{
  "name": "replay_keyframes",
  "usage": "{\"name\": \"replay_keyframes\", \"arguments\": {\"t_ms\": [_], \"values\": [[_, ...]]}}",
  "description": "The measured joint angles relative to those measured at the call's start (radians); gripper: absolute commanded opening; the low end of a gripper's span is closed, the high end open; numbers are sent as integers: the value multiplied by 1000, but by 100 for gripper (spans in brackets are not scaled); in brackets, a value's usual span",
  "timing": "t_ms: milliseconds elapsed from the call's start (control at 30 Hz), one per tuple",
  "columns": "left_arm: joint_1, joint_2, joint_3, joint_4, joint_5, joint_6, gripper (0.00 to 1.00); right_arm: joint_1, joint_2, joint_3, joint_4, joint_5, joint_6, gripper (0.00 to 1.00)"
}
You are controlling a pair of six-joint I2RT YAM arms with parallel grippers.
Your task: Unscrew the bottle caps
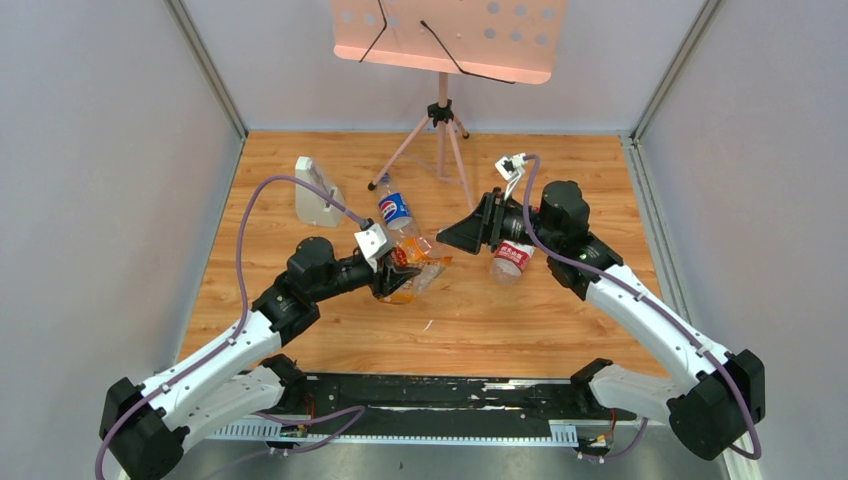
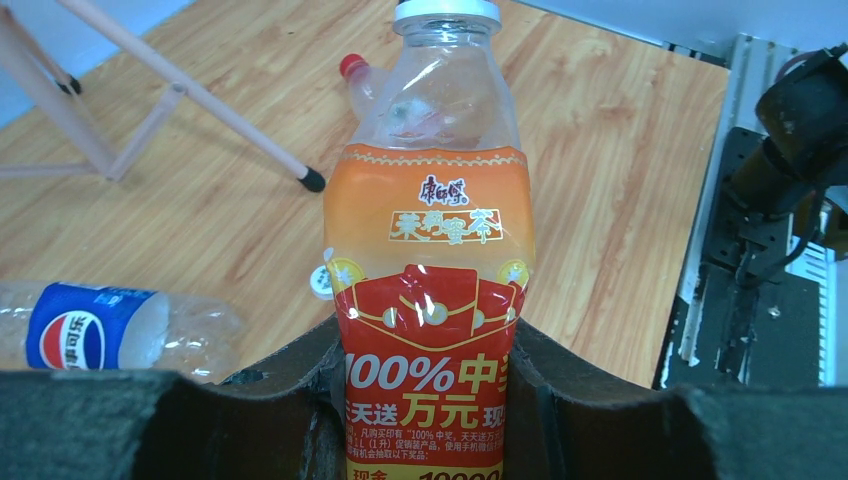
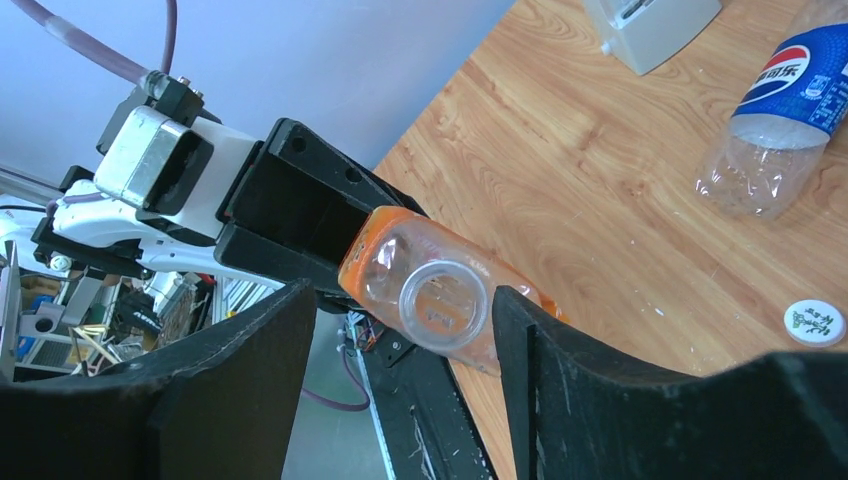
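the left tool point(image 2: 425, 345) is clamped on the lower body of the orange-labelled bottle point(image 2: 430, 200), a finger on each side of the label. the bottle's neck points across at the right tool point(image 3: 400, 300), whose jaws stand wide apart either side of the mouth, not touching it. there's a white rim at the neck, and from the right wrist the mouth looks open. a white cap point(image 3: 815, 322) lies loose on the worktop point(image 1: 480, 330), near the pepsi bottle point(image 1: 395, 212), which lies on its side. the red-labelled bottle point(image 1: 510, 260) lies beneath the right wrist, its red cap point(image 2: 350, 66) on. farther back stand a pale grey block point(image 1: 318, 192) and a tripod stand point(image 1: 440, 120).
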Motion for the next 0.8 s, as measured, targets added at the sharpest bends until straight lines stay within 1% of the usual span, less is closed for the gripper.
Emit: {"name": "replay_keyframes", "arguments": {"t_ms": [100, 167, 200, 267, 367, 433, 500, 567, 600, 633, 700, 767, 800], "values": [[0, 6, 0, 6, 25, -4, 2, 0, 16, 0, 0, -5, 0, 61], [0, 6, 0, 11, 37, -4, 3, 0, 21, 0, 0, -6, 0, 52], [0, 6, 0, 14, 41, -4, 2, 0, 23, 0, 0, -6, 0, 50], [0, 6, 0, 18, 45, -4, 3, 0, 29, 0, 1, -8, 1, 50], [0, 6, 0, 22, 47, -5, 3, 5, 38, 0, -1, -8, -3, 57], [0, 6, 0, 26, 46, -6, 3, 8, 39, 0, -9, -8, -8, 57], [0, 5, 0, 27, 40, -8, 3, 10, 38, 0, -12, -6, -14, 49], [0, 0, 0, 27, 34, -8, 3, 11, 38, 0, -18, 2, -22, 45], [0, -3, 0, 27, 33, -8, 3, 12, 38, 0, -20, 5, -23, 41], [0, -6, 0, 26, 30, -8, 3, 12, 38, 0, -20, 5, -24, 32], [0, -7, 0, 19, 24, -8, 5, 13, 37, 0, -19, 10, -34, 29], [0, -7, 0, 15, 24, -14, 8, 14, 37, 0, -20, 14, -44, 22], [0, -7, 0, 15, 23, -15, 11, 14, 37, 0, -20, 14, -48, 20]]}}
